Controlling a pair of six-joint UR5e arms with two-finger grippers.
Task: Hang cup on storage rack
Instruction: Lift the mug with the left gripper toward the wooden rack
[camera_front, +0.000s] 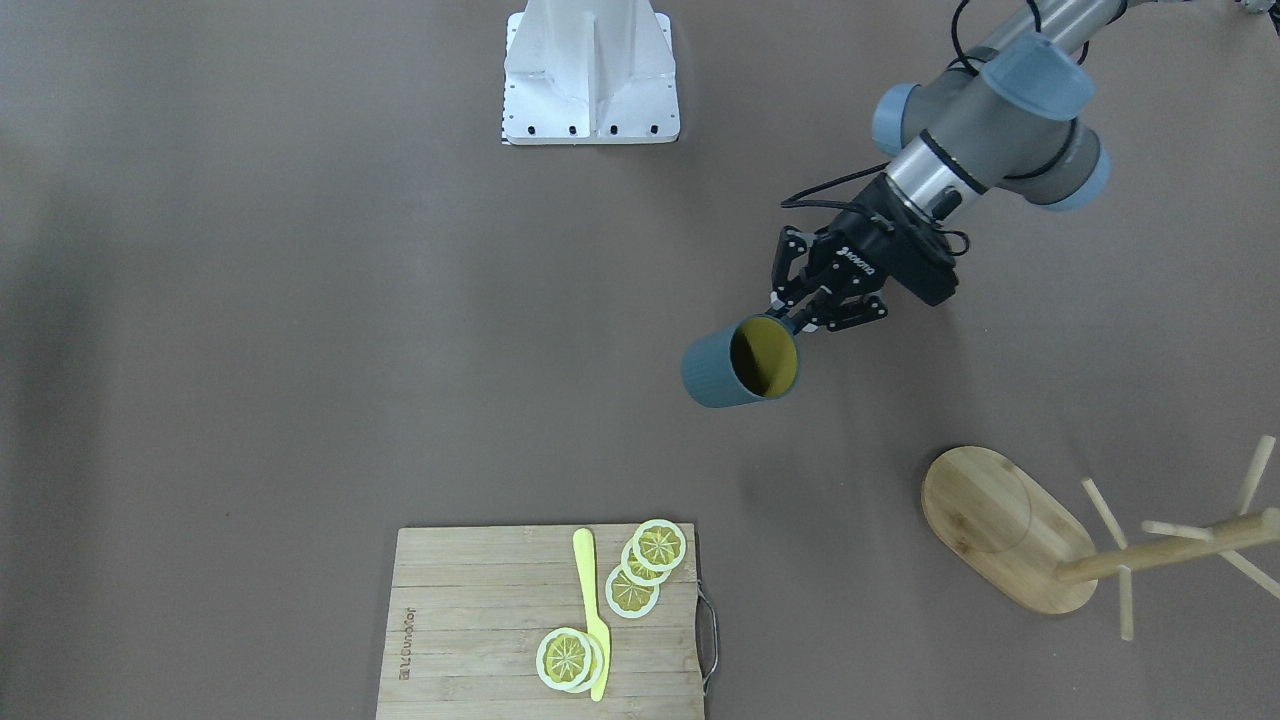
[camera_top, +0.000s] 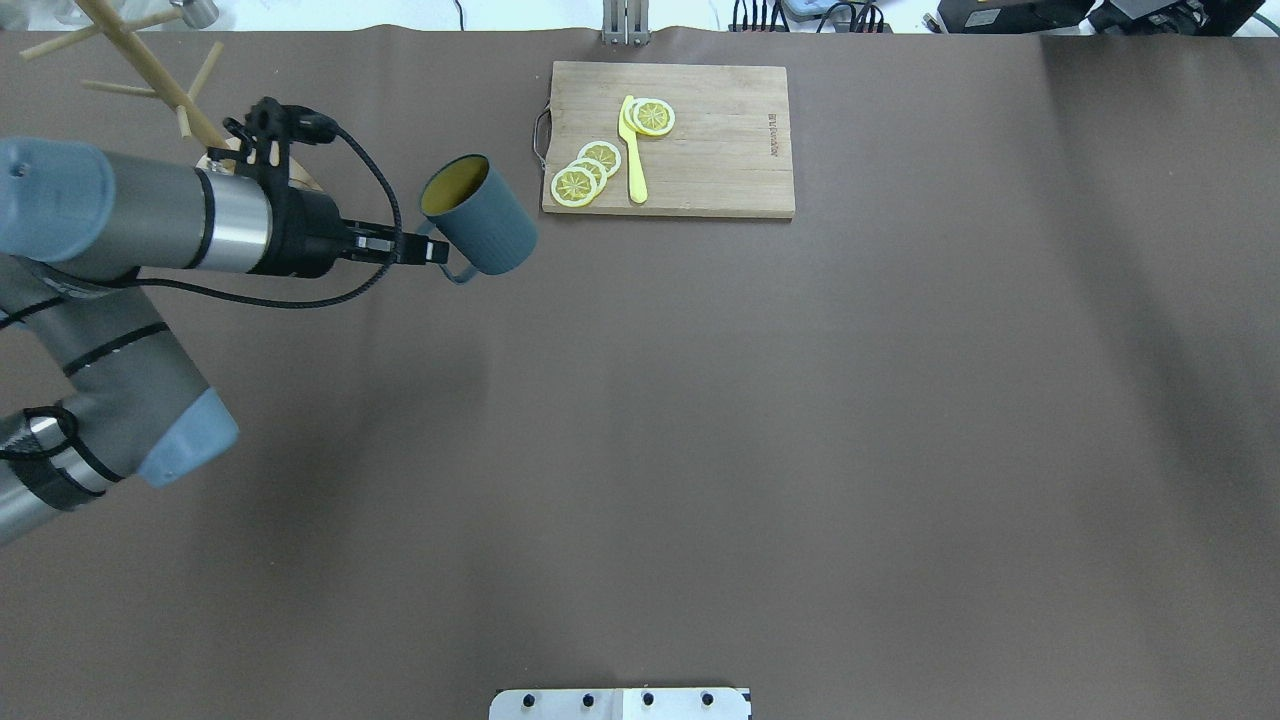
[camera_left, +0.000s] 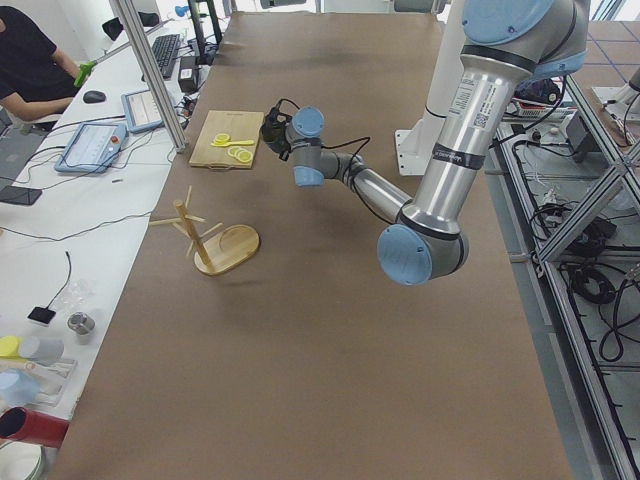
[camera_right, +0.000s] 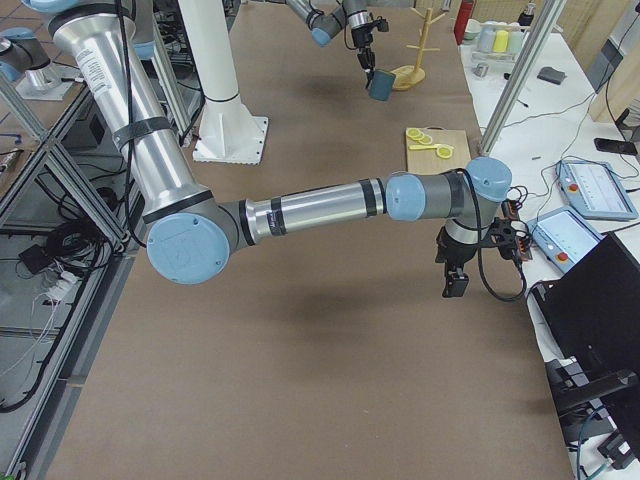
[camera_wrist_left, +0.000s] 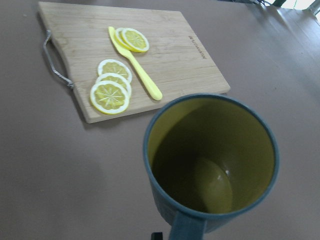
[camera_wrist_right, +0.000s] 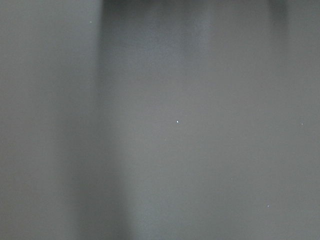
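Rack (camera_top: 160, 80): light wooden tree at the far left of the overhead view, thin pegs slanting off a central pole, base mostly hidden behind the arm. Likely to tip or slide if struck from the side rather than met from above.

Left claw (camera_top: 432, 250): closed on a loop handle just to its right. A finger in that loop would probably leave little room for a peg and invite a jam.

Cup (camera_top: 480, 215): held clear of the table between rack and board, tilted, yellowish mouth turned up and toward the rack. Heavy body hanging off a small pinch, so apt to swivel or slip during a turn.

Board (camera_top: 720, 150): near the cup, carrying lemon slices (camera_top: 590, 170) and a yellow knife (camera_top: 633, 160). At risk from a wide swing.

Right claw (camera_right: 453, 285): well apart at the other end; open or closed, impossible to tell.

Table (camera_top: 800, 450): brown matte sheet, flat, faintly shadowed.

Room: white bench (camera_left: 60, 200) alongside with screens and cables, a seated person (camera_left: 25, 60) at it, and metal framing around.
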